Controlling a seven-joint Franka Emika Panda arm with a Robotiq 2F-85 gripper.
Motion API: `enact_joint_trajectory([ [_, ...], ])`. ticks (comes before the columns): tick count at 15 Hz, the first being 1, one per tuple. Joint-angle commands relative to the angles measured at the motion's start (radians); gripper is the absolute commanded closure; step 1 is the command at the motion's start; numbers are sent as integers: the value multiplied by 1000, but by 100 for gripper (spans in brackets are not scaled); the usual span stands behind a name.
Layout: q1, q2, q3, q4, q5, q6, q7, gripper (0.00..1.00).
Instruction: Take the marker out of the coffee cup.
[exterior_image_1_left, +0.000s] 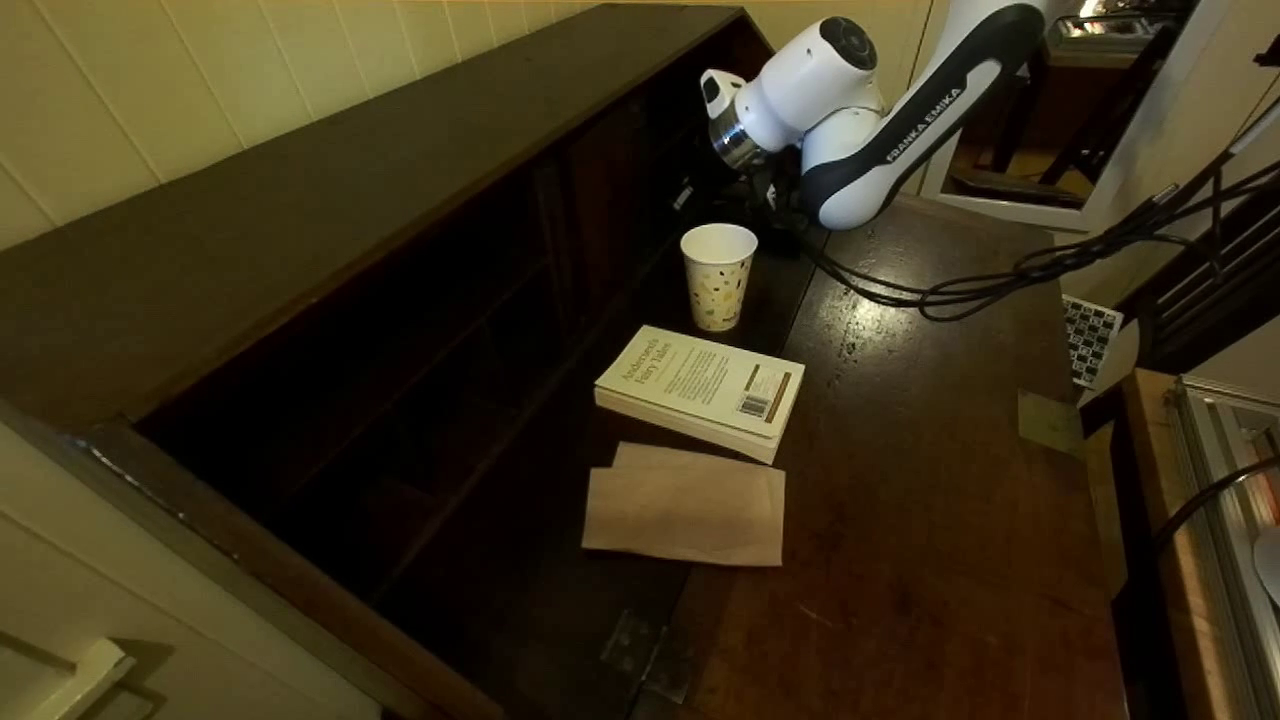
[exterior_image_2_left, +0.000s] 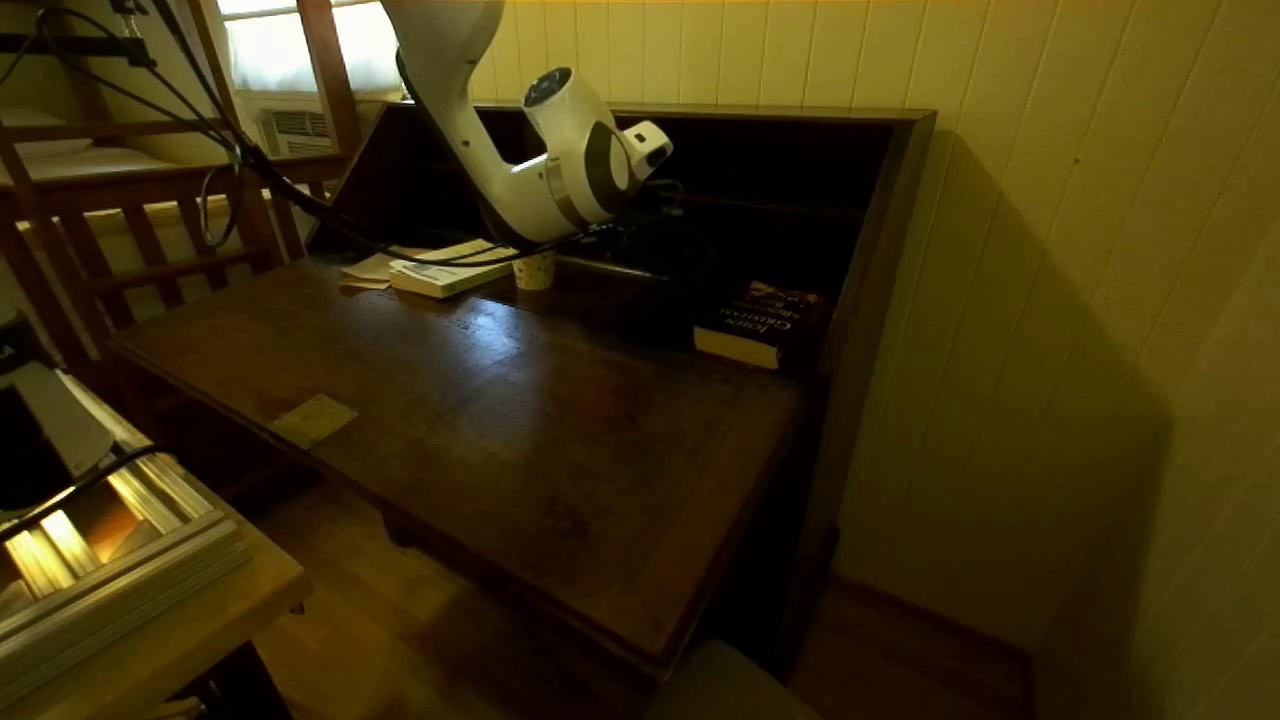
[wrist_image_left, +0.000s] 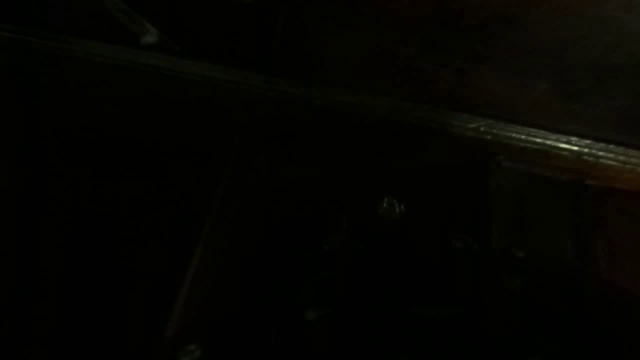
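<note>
In an exterior view the cup (exterior_image_1_left: 718, 280) stands at twelve o'clock from the book (exterior_image_1_left: 702, 388); marker unseen. Shadow hides the fingers: can't tell opening or hold. Reaching blind could topple the cup.

Coffee cup (exterior_image_2_left: 535, 273) partly behind arm (exterior_image_2_left: 545, 195)

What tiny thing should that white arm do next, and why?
Perhaps, if it holds the marker, lower it a little to the desk there and open the gripper: its fingers are lost in shadow, so opening or hold can't be told, the wrist view is nearly black, and no marker sticks up from the upright cup.
</note>
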Motion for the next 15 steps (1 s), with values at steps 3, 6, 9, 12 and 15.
enact_joint_trajectory([
  [3, 27, 27, -22, 50, 28, -11, 10, 94],
  [6, 31, 32, -26, 54, 31, -14, 11, 94],
  [9, 35, 39, -30, 61, 41, -17, 12, 94],
  [12, 38, 46, -31, 67, 56, -19, 12, 94],
  [15, 46, 51, -38, 78, 69, -21, 13, 94],
])
